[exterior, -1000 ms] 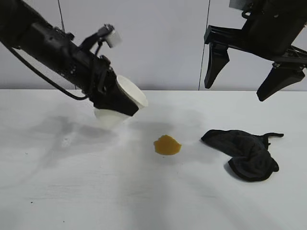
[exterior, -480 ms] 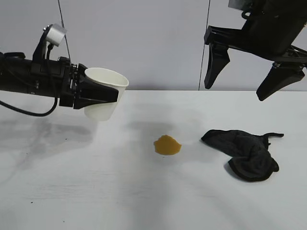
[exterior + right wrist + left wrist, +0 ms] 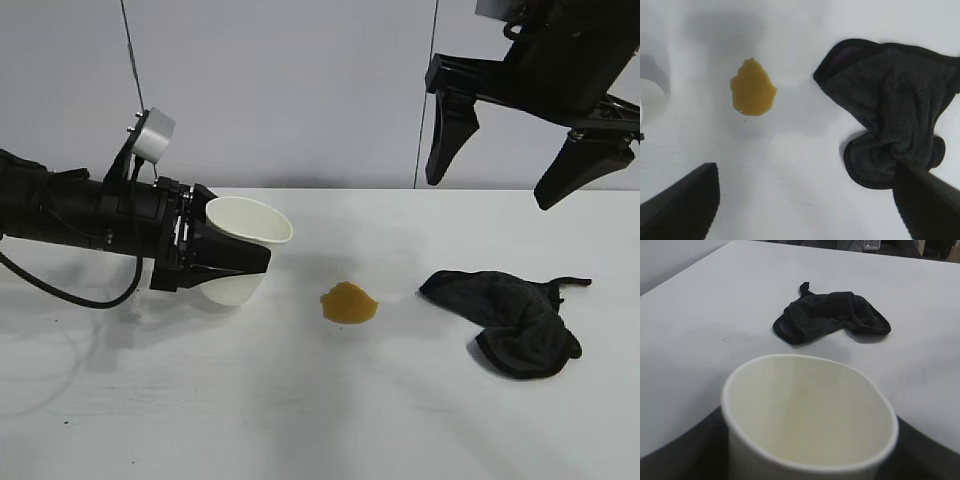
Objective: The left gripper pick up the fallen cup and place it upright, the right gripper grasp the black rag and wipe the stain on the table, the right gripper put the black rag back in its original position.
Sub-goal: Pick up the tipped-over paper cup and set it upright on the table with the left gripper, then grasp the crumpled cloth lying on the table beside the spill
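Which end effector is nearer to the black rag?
The right. The right end effector hangs open above the black rag; the left end effector holds the cup left of the stain.

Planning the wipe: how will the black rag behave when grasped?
The black rag lies crumpled in soft folds, so it will probably droop from the fingers. Its thin strip may trail. It looks light, likely dragging rather than rolling.

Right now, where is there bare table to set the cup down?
Bare table lies under and in front of the cup, held by the left gripper. To its right sit the stain and black rag.
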### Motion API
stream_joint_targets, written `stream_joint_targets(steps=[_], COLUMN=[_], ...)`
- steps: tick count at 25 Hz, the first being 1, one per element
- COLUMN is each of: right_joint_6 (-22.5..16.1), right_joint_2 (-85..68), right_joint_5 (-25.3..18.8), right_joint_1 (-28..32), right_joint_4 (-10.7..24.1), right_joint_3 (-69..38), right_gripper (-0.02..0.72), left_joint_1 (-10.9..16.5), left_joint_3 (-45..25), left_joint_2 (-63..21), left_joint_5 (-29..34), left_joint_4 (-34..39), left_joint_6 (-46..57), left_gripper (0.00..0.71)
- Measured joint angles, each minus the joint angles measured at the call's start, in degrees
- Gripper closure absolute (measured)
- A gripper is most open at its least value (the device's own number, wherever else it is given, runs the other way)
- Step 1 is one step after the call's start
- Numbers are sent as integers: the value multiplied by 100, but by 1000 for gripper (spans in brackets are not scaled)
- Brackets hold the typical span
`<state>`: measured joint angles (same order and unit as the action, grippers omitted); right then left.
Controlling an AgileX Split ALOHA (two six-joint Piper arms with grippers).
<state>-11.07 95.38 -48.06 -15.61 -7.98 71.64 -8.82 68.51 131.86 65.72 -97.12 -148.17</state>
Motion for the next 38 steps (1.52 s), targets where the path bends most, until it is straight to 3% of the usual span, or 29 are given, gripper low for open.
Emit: stream_joint_targets(steps=[5, 10, 17, 21, 25, 28, 31, 34, 36, 38], right_joint_6=[4, 4, 4, 4, 4, 26, 45, -173, -530, -791], right_joint_2=[0, 0, 0, 0, 0, 0, 0, 68, 257, 517], right_joint_5=[0, 0, -6, -12, -28, -28, -12, -26, 3, 123], right_joint_1=[0, 0, 0, 0, 0, 0, 0, 0, 0, 0], right_joint_4=[0, 0, 0, 0, 0, 27, 151, 680, 1218, 1537], right_joint_3=[0, 0, 0, 0, 0, 0, 0, -37, -164, -302], right_gripper=[51, 51, 51, 51, 51, 51, 51, 64, 64, 64], left_joint_1=[0, 0, 80, 192, 6, -130, -199, -406, -497, -518], left_joint_3=[0, 0, 0, 0, 0, 47, 400, 704, 811, 878], left_joint_2=[46, 69, -32, -719, -1776, -2346, -2514, -2514, -2514, -2514], left_joint_5=[0, 0, -4, -228, -1849, -2819, -2774, -2550, -2473, -2414], left_joint_4=[0, -4, 2, 260, 1234, 2286, 3657, 4997, 5420, 5575], left_joint_6=[-2, 112, 855, 2335, 4609, 6965, 9229, 10720, 11327, 11530], left_gripper=[232, 60, 19, 17, 17, 17, 16, 17, 17, 17])
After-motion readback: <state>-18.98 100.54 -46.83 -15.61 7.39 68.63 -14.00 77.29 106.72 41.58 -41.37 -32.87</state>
